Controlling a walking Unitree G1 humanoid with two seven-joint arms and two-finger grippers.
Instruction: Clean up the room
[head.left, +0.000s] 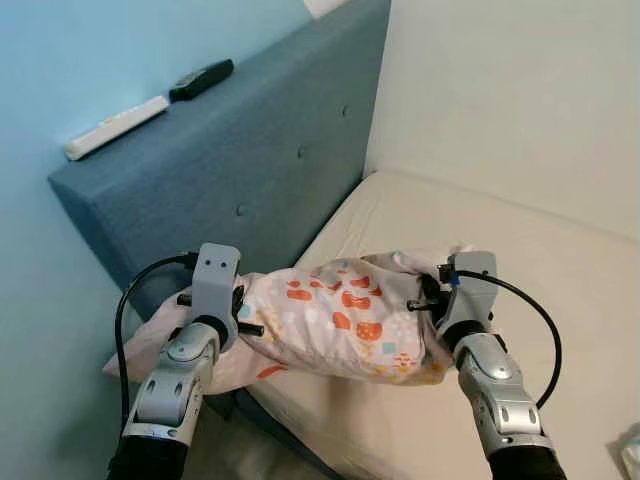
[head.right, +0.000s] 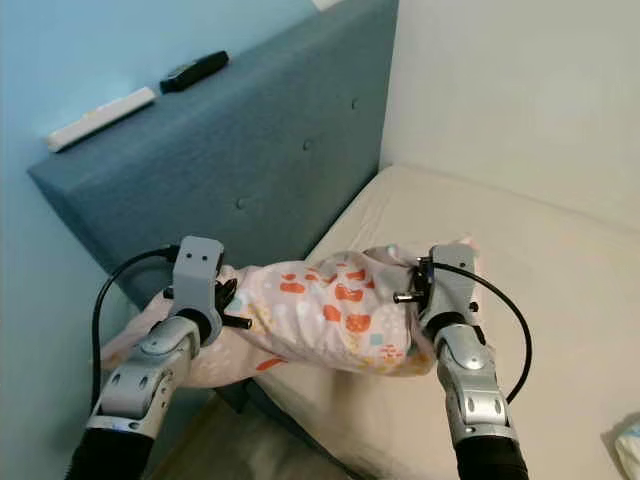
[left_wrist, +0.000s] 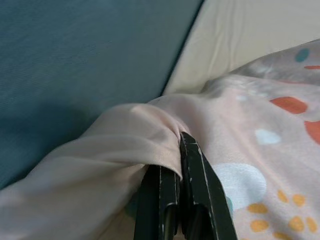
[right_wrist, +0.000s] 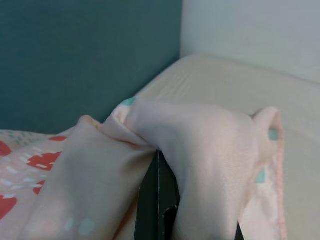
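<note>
Two grippers, left (left_wrist: 182, 150) and right (right_wrist: 160, 160), clench fingers on a patterned pillow (head.left: 340, 320) above the mattress (head.left: 520, 260).

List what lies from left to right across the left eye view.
White remote → black remote → left gripper → patterned pillow → right gripper → bare mattress.
</note>
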